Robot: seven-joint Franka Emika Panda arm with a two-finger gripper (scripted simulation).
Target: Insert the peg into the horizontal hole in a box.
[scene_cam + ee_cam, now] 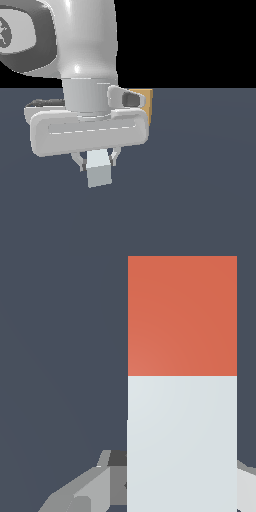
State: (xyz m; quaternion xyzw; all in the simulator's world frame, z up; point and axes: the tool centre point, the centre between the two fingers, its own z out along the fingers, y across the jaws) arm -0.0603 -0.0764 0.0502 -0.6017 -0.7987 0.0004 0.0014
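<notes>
Mostly the arm [75, 60] hides the box [146, 102].

Red-and-white peg [182, 381] in claw [98, 161]

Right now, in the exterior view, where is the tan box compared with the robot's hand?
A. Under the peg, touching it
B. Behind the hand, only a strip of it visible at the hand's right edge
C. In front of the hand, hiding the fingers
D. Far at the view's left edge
B: only a narrow tan strip of the box shows past the right edge of the gripper, which holds the peg.
</notes>
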